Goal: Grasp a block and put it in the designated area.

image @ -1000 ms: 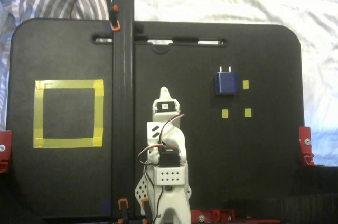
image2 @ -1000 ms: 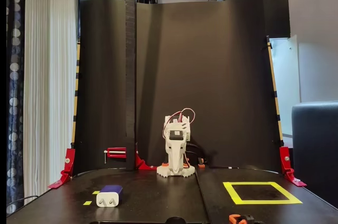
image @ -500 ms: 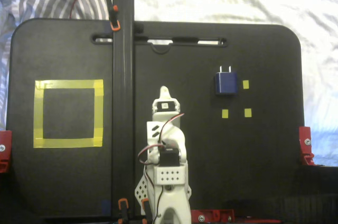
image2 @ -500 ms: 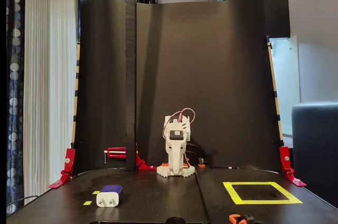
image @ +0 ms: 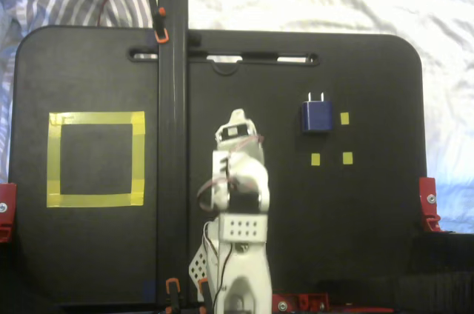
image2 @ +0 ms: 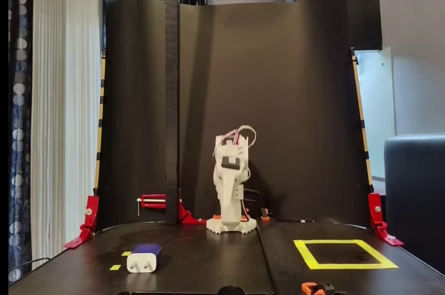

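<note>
The block (image: pixel 316 116) is dark blue and lies on the black board at the upper right of a fixed view, its two prongs pointing to the far edge. In another fixed view the block (image2: pixel 144 258) sits front left, its white pronged face toward the camera. The designated area (image: pixel 96 118) is a yellow tape square at the left; from the front the designated area (image2: pixel 354 266) lies at the right. My gripper (image: pixel 237 115) looks shut and empty, held over the board's middle, well left of the block. The white arm (image2: pixel 231 184) stands partly raised.
A black flat bar (image: pixel 172 144) with orange clamps lies between my arm and the tape square. Three tiny yellow tape squares (image: pixel 344 118) lie around the block. Red clamps (image: pixel 428 203) hold the board's sides. A tall black backdrop (image2: pixel 292 100) rises behind the arm's base.
The arm has lifted from its folded pose; its upper part has risen and the gripper tip has shifted slightly toward the far edge. The block has not moved.
</note>
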You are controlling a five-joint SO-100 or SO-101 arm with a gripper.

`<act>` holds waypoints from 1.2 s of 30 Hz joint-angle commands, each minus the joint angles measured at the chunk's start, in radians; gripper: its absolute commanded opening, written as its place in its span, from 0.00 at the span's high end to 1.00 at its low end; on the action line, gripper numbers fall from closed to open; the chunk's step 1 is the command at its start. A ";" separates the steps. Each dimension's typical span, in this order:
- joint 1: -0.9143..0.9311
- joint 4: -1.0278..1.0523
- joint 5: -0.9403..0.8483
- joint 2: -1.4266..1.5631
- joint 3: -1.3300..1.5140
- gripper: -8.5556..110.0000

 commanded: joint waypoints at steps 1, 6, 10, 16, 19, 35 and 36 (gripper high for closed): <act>0.009 0.063 -0.130 -0.084 -0.155 0.93; 0.038 0.140 -0.327 -0.235 -0.339 0.93; 0.058 0.172 -0.491 -0.336 -0.453 0.93; 0.080 0.293 -0.767 -0.506 -0.586 0.93; 0.095 0.354 -0.887 -0.594 -0.652 0.93; 0.357 0.756 -1.540 -1.029 -1.111 0.93; 0.376 0.778 -1.563 -1.062 -1.152 0.93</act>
